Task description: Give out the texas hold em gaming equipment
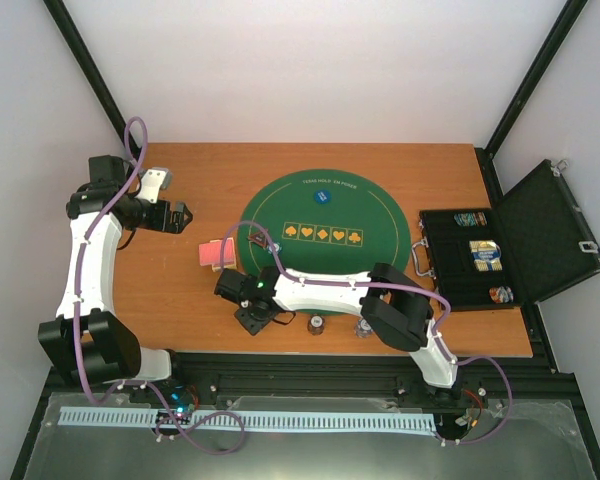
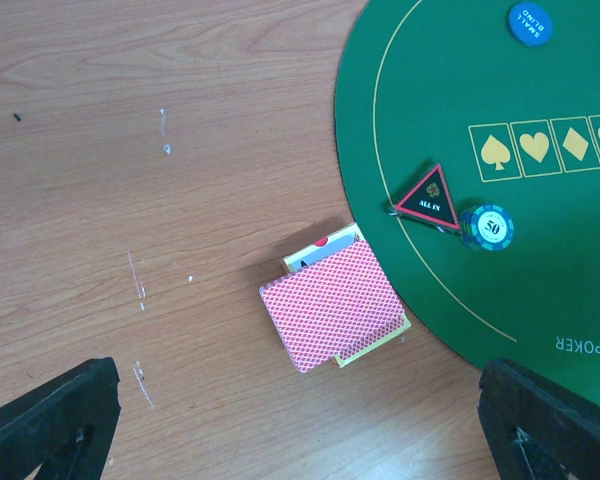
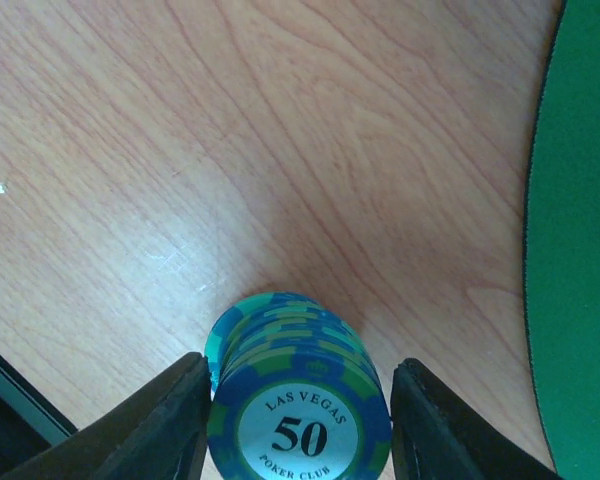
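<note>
Green felt mat [image 1: 380, 205], round, lies on the bench [image 1: 160, 290] at mid-width, nearer the far edge. A black case [image 1: 450, 270] stands open at the right edge; the chips in its compartments are too small to read.

Right pincer [image 3: 300, 360]: low over bare wood close to the near edge, just off the mat's near-left rim. Its part-open fingers [image 3: 170, 420] are on opposite sides of a blue-green chip stack [image 3: 298, 430] marked 50, but it is not yet gripping the stack, which stands upright with its base on the wood.

Left pincer [image 2: 298, 400]: spread wide and holding nothing, above the left half of the bench.

Red-backed cards [image 2: 330, 305]: a small, slightly skewed pile on bare wood just beside the mat's left rim. The top cards are face down and one face-up card shows from underneath. Contact with the mat cannot be determined.

Triangular marker [image 2: 427, 197]: black and red, lettered ALL IN, on the mat just inside its left rim and touching a second chip stack [image 2: 486, 227], also marked 50.

Blue disc [image 2: 529, 22]: lettered SMALL BLIND, on the mat toward the far edge.

A dark chip [image 1: 317, 323] and a paler chip [image 1: 363, 326] sit on bare wood near the near edge — detail too small to read.
</note>
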Action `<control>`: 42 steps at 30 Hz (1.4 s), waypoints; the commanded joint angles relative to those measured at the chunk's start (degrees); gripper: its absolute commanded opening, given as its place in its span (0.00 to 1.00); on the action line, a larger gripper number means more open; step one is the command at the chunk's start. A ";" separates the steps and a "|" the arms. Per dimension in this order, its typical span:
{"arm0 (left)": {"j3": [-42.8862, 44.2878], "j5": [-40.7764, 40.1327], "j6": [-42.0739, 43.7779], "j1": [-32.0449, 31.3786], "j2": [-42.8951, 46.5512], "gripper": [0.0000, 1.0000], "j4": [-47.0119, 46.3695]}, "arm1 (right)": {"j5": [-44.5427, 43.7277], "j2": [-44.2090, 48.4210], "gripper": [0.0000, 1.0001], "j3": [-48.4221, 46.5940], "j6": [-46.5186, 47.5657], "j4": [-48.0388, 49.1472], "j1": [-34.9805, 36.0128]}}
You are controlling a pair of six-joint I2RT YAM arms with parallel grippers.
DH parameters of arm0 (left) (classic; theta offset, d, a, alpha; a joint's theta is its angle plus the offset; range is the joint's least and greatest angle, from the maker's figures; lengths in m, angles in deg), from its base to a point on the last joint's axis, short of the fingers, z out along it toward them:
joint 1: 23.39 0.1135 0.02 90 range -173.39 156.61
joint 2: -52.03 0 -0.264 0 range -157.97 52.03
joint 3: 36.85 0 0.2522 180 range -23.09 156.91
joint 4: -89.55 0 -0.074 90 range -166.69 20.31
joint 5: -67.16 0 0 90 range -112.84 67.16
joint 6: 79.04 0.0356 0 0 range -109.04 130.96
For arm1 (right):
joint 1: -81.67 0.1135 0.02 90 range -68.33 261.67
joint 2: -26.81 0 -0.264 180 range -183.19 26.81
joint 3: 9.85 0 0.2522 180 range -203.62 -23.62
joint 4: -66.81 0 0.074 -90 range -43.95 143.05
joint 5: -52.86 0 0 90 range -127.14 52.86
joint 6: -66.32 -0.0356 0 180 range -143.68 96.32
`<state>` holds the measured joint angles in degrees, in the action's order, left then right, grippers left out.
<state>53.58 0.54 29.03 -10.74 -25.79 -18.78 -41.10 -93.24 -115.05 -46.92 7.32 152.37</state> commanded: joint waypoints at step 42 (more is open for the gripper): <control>3.01 0.22 1.14 0.46 1.63 1.00 1.07 | -0.33 -0.47 0.33 0.52 0.36 0.96 -0.09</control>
<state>54.34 0.54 29.22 -10.74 -25.42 -18.59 -40.97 -92.73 -115.10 -46.79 7.88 152.37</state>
